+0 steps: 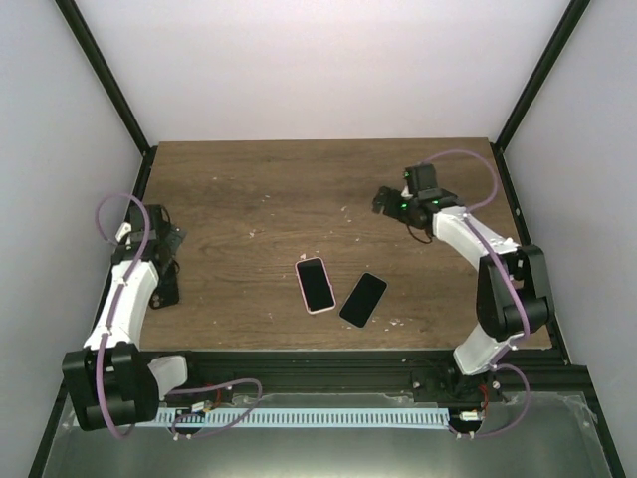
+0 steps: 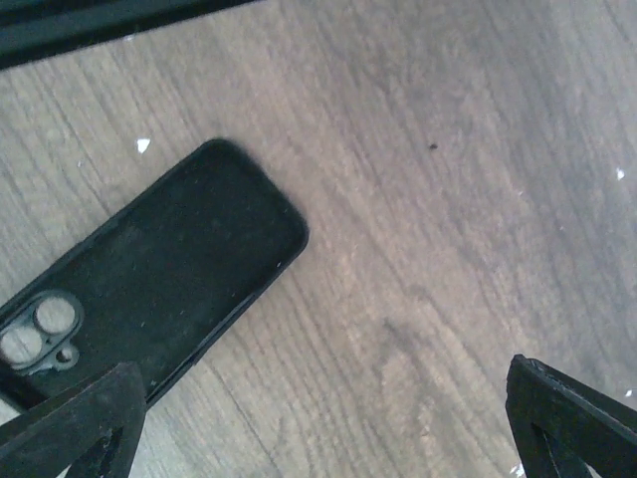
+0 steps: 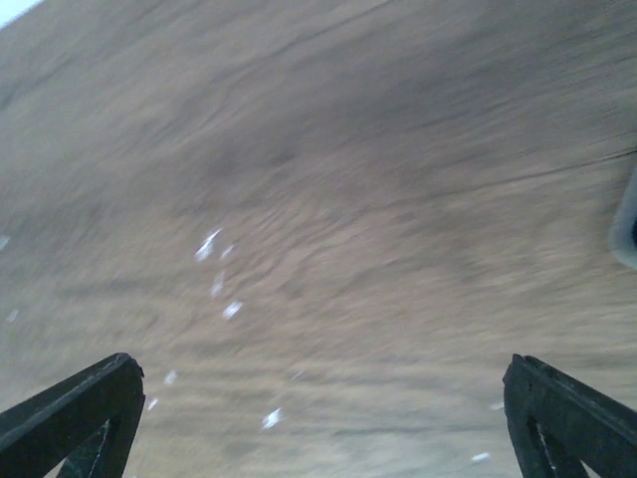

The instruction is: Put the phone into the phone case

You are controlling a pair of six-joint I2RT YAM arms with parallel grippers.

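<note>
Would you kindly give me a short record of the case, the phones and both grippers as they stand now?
black phone case: empty, flat on the table, near its left edge
left gripper: open, hovering over the case
right gripper: open, over bare wood at far right, holding nothing
pink-edged phone: flat, mid-table
dark phone: flat, just right of it, tilted

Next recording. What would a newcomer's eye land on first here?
Two phones lie close together in the middle of the table: a pink-edged phone and, right of it, a dark phone. At the left edge a black case lies flat by the open left claw. The right claw, also open, hovers over bare wood far right.
</note>
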